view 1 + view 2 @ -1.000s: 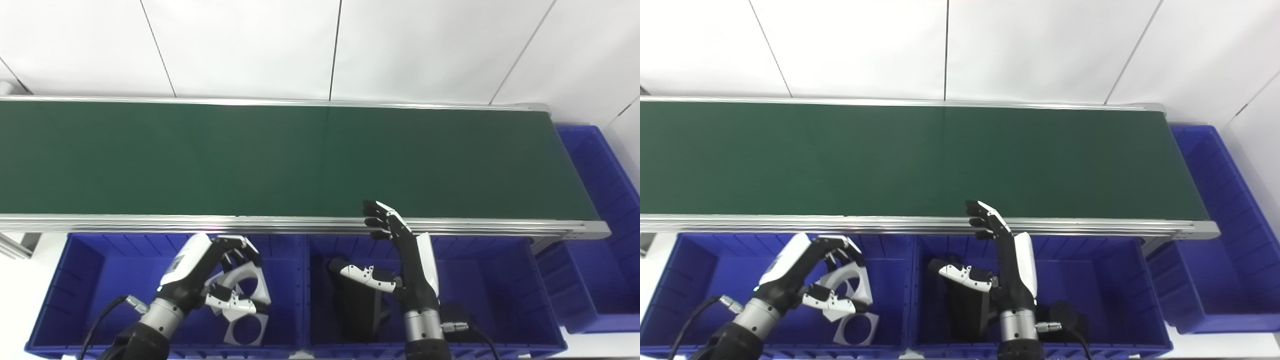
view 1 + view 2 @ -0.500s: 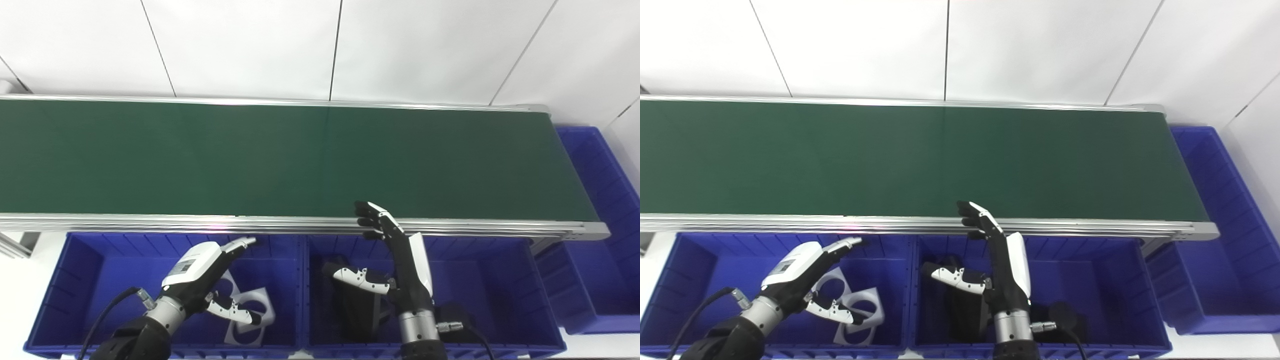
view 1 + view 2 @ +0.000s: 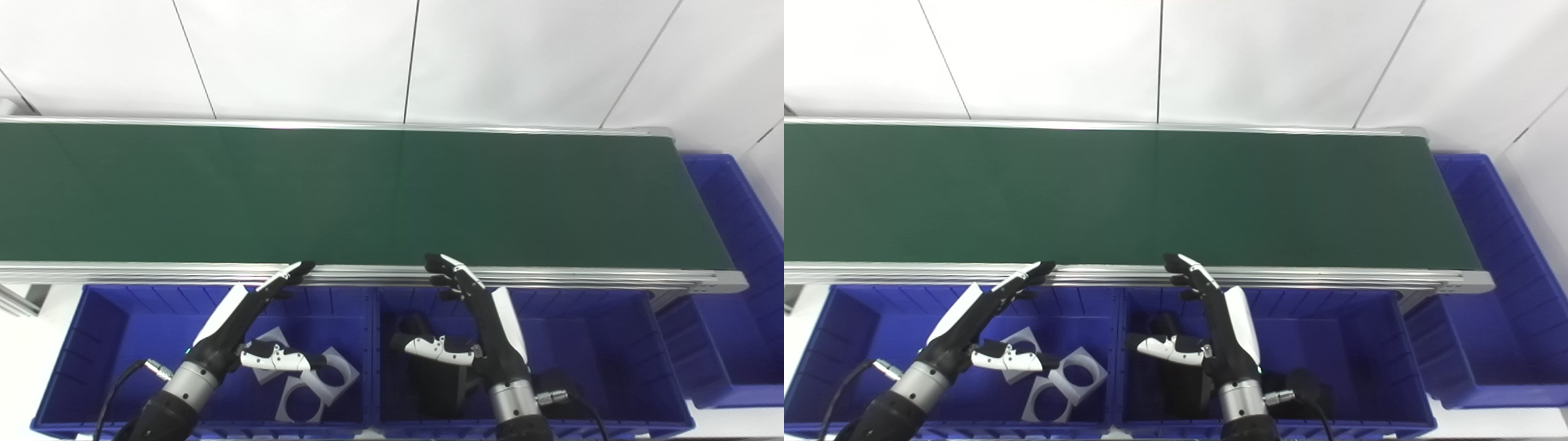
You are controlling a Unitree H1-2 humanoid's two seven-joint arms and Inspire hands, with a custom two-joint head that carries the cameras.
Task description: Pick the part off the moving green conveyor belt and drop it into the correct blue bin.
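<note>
White wall panels back the green conveyor belt (image 3: 367,190). Below its near edge, the left robot hand (image 3: 245,331) spreads empty over the left blue bin (image 3: 92,343), where the white ringed part (image 3: 312,392) lies. The right robot hand (image 3: 484,324), fingers apart, hangs over the middle bin (image 3: 612,343).

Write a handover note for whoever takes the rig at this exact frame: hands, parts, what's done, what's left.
Left hand: open, empty, above the left bin, fingertips at the belt rail.
Right hand: open, empty, above the middle bin.
White parts lie in the left bin; black parts in the middle bin.
Belt: no part on it in view.
Done: nothing in hand, parts binned.
Left: wait for the next part, pick it, bin it.
</note>
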